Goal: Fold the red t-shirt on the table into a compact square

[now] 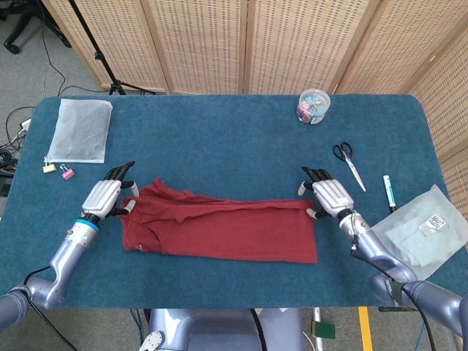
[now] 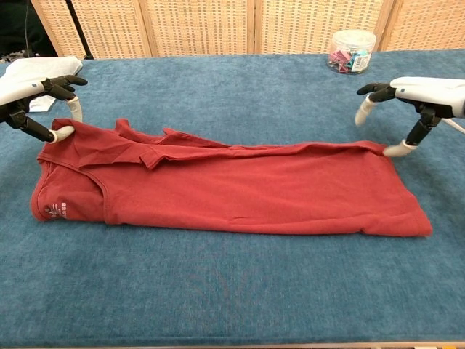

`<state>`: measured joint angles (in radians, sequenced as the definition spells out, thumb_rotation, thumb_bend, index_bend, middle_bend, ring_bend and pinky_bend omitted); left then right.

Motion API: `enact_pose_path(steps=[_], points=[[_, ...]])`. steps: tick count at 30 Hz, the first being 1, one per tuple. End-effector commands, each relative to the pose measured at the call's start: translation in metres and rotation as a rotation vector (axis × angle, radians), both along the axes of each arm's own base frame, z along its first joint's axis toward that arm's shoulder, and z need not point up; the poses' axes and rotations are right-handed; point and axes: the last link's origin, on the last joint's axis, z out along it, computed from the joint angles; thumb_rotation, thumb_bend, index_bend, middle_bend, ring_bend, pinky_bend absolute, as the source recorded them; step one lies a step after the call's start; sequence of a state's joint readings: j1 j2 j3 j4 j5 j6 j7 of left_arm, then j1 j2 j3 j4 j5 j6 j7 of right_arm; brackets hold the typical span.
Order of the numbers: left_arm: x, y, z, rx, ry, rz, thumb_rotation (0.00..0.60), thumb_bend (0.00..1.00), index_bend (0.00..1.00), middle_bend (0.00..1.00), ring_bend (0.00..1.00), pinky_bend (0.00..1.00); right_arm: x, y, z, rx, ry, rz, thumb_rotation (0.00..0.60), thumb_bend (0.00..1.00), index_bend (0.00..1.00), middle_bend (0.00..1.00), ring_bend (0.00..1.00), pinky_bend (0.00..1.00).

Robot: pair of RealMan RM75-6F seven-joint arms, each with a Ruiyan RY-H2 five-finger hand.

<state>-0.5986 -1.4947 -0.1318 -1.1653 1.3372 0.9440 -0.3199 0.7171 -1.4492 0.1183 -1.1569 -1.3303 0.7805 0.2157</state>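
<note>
Shirt [image 1: 219, 232] lies folded into a long red band across the near middle of the table [image 1: 219, 146], its long edges running left to right. In the chest view its far edge is rumpled near the left end, where a sleeve or collar fold overlaps the top layer, and a small pale mark shows at the near left corner.

The left hand [image 1: 104, 195] sits at the shirt's far left corner. In the chest view its thumb and a finger close on the cloth there, so it is pinching the corner, which is raised slightly off the table.

The right hand [image 1: 327, 196] hovers at the shirt's far right corner with its fingers [image 2: 365, 109] spread apart. One fingertip is touching or just beside the corner of the cloth, and the other pale tip stands clear above the table; it holds nothing. The corner lies flat.

A tub [image 1: 313, 106] of coloured clips stands at the far side of the table, right of centre. Scissors [image 1: 349, 162] lie near the right hand, further out, with a pen [image 1: 389, 191] beyond them and a grey pouch [image 1: 420, 232] at the right edge. A clear bag [image 1: 80, 130] lies at the far left, with 2 small clips [image 1: 59, 171] just beside its near corner. A woven screen [image 1: 248, 44] stands behind the table.
</note>
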Motion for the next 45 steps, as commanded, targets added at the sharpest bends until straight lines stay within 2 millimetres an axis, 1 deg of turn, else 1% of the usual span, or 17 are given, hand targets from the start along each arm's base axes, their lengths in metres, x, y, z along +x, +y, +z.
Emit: enact_pose_path(steps=[1, 5, 7, 12, 20, 21, 22, 25, 26, 27, 30, 32, 38, 39, 41, 42, 45], points=[[-0.001, 0.001, -0.001, 0.001, 0.000, 0.007, 0.600, 0.55, 0.69, 0.00, 0.00, 0.00, -0.002, 0.009, 0.015, -0.044, 0.003, 0.009, 0.600, 0.00, 0.00, 0.00, 0.00, 0.00], [-0.003, 0.004, -0.002, 0.005, -0.002, 0.021, 0.600, 0.55, 0.69, 0.00, 0.00, 0.00, -0.002, 0.021, 0.031, -0.075, -0.030, 0.011, 0.600, 0.00, 0.00, 0.00, 0.00, 0.00], [-0.005, 0.006, -0.004, 0.005, -0.002, 0.032, 0.600, 0.55, 0.69, 0.00, 0.00, 0.00, -0.006, 0.032, 0.044, -0.107, -0.049, 0.012, 0.600, 0.00, 0.00, 0.00, 0.00, 0.00], [-0.007, 0.011, -0.009, 0.008, -0.003, 0.052, 0.600, 0.55, 0.69, 0.00, 0.00, 0.00, -0.017, 0.061, 0.067, -0.132, -0.075, -0.007, 0.600, 0.00, 0.00, 0.00, 0.00, 0.00], [-0.010, 0.019, -0.018, 0.027, 0.026, 0.068, 0.600, 0.54, 0.68, 0.00, 0.00, 0.00, -0.026, 0.093, 0.082, -0.151, -0.114, -0.019, 0.600, 0.00, 0.00, 0.00, 0.00, 0.00], [-0.010, 0.020, -0.020, 0.026, 0.028, 0.073, 0.600, 0.53, 0.64, 0.00, 0.00, 0.00, -0.027, 0.096, 0.083, -0.151, -0.120, -0.019, 0.600, 0.00, 0.00, 0.00, 0.00, 0.00], [-0.010, 0.020, -0.021, 0.025, 0.026, 0.077, 0.600, 0.51, 0.53, 0.00, 0.00, 0.00, -0.027, 0.098, 0.083, -0.151, -0.124, -0.018, 0.600, 0.00, 0.00, 0.00, 0.00, 0.00], [-0.010, 0.021, -0.023, 0.031, 0.012, 0.080, 0.600, 0.43, 0.07, 0.00, 0.00, 0.00, -0.027, 0.102, 0.083, -0.151, -0.130, -0.016, 0.600, 0.00, 0.00, 0.00, 0.00, 0.00], [-0.010, 0.021, -0.023, 0.037, 0.004, 0.077, 0.600, 0.41, 0.02, 0.00, 0.00, 0.00, -0.028, 0.103, 0.084, -0.153, -0.133, -0.015, 0.600, 0.00, 0.00, 0.00, 0.00, 0.00], [-0.010, 0.021, -0.023, 0.042, -0.004, 0.073, 0.600, 0.37, 0.00, 0.00, 0.00, 0.00, -0.028, 0.103, 0.084, -0.156, -0.135, -0.014, 0.600, 0.00, 0.00, 0.00, 0.00, 0.00], [-0.010, 0.016, -0.015, 0.081, -0.044, 0.044, 0.600, 0.26, 0.00, 0.00, 0.00, 0.00, -0.029, 0.104, 0.085, -0.160, -0.131, -0.009, 0.600, 0.00, 0.00, 0.00, 0.00, 0.00], [-0.011, 0.013, -0.008, 0.102, -0.061, 0.024, 0.600, 0.21, 0.00, 0.00, 0.00, 0.00, -0.029, 0.105, 0.086, -0.164, -0.131, -0.005, 0.600, 0.00, 0.00, 0.00, 0.00, 0.00], [-0.009, -0.002, 0.004, 0.104, -0.090, -0.033, 0.600, 0.19, 0.00, 0.00, 0.00, 0.00, -0.027, 0.107, 0.086, -0.166, -0.134, 0.007, 0.600, 0.00, 0.00, 0.00, 0.00, 0.00], [-0.007, -0.007, 0.004, 0.093, -0.084, -0.057, 0.600, 0.19, 0.00, 0.00, 0.00, 0.00, -0.027, 0.108, 0.086, -0.167, -0.135, 0.010, 0.600, 0.00, 0.00, 0.00, 0.00, 0.00], [-0.001, -0.017, 0.002, 0.069, -0.073, -0.097, 0.600, 0.18, 0.00, 0.00, 0.00, 0.00, -0.026, 0.109, 0.086, -0.167, -0.135, 0.017, 0.600, 0.00, 0.00, 0.00, 0.00, 0.00], [0.009, -0.023, -0.005, 0.040, -0.066, -0.138, 0.600, 0.18, 0.00, 0.00, 0.00, 0.00, -0.025, 0.111, 0.086, -0.166, -0.135, 0.022, 0.600, 0.00, 0.00, 0.00, 0.00, 0.00], [0.019, -0.028, -0.014, 0.024, -0.057, -0.150, 0.600, 0.18, 0.00, 0.00, 0.00, 0.00, -0.025, 0.112, 0.086, -0.165, -0.136, 0.025, 0.600, 0.00, 0.00, 0.00, 0.00, 0.00]])
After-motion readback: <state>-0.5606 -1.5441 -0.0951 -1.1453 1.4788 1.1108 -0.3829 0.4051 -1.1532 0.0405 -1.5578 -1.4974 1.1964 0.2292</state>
